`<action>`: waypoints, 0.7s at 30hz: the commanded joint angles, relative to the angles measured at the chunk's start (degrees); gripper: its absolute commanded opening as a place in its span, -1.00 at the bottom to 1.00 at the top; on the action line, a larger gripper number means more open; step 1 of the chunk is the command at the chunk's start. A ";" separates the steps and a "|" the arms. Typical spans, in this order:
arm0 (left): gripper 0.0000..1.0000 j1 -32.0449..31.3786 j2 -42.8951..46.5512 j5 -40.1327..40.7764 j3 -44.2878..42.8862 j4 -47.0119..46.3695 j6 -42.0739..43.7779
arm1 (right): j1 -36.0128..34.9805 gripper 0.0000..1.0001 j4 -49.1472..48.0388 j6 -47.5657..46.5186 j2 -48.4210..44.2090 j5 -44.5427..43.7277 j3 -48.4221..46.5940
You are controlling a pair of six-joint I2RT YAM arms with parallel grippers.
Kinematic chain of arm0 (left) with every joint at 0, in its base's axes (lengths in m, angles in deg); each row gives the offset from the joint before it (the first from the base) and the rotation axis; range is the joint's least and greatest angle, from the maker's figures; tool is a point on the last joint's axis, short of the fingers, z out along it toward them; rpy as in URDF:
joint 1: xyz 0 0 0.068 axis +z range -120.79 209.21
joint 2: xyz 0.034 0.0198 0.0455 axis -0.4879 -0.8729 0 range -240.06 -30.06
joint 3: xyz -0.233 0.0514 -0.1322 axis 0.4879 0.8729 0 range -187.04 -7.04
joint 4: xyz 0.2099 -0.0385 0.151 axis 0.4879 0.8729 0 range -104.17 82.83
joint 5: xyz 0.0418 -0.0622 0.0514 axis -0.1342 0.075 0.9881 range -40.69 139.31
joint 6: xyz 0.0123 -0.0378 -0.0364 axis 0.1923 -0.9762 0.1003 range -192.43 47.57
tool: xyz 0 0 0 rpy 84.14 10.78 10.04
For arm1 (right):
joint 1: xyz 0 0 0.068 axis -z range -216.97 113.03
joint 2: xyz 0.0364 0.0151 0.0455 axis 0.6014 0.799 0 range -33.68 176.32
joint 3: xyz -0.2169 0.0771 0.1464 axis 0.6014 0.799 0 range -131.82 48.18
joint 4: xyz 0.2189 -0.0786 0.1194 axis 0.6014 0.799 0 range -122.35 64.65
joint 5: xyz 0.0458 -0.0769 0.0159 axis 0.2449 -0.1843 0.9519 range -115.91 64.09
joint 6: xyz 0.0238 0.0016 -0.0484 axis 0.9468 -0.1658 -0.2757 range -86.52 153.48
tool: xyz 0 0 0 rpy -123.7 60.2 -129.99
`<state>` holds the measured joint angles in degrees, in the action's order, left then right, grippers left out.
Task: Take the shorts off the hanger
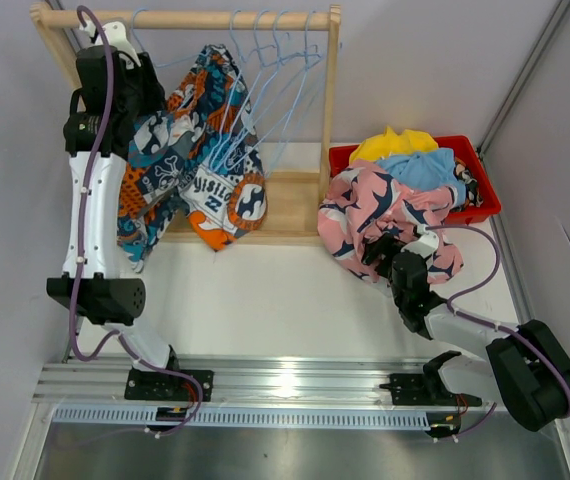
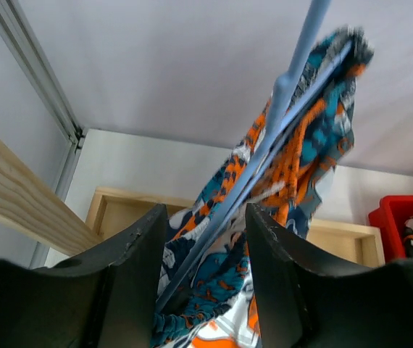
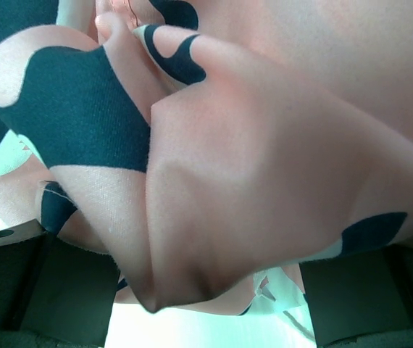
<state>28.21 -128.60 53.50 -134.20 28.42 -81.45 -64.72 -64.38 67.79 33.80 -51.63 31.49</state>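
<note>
The teal-orange-white patchwork shorts [image 1: 200, 165] hang from a light blue hanger [image 2: 264, 156] on the wooden rack [image 1: 195, 18]. My left gripper [image 1: 150, 108] is raised at the rack's left side. In the left wrist view it [image 2: 206, 279] is open, with the hanger wire and the shorts' waistband [image 2: 214, 297] between the jaws. The pink shorts with dark marks [image 1: 365, 205] drape over the red bin's front left corner. My right gripper [image 1: 380, 252] is open at their lower edge. The pink fabric [image 3: 250, 145] hangs between its wide-apart fingers. Yellow shorts [image 1: 393, 143] and light blue shorts [image 1: 425, 168] lie in the bin.
Several empty light blue hangers [image 1: 280, 60] hang on the rail to the right of the patchwork shorts. The rack's wooden base [image 1: 293, 205] sits beside the red bin [image 1: 487, 200]. A wall stands close behind the rack, and a metal rail [image 1: 285, 385] runs along the near edge.
</note>
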 commanded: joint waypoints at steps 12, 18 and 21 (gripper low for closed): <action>-0.54 -1.03 2.13 -1.72 -1.42 -0.67 -1.44 | 0.94 0.78 -3.48 1.64 -0.95 0.75 1.48; -1.00 -2.16 2.39 -0.76 -3.36 -0.05 -1.36 | 1.12 0.77 -4.00 1.47 -1.04 1.10 1.66; -1.00 -3.31 3.44 -0.15 -4.24 0.04 -0.48 | 1.12 0.77 -4.44 1.29 -0.95 1.46 1.83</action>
<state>26.42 -128.43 52.56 -134.81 30.54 -82.45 -63.84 -65.65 68.44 33.74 -49.99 32.45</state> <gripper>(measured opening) 0.027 0.887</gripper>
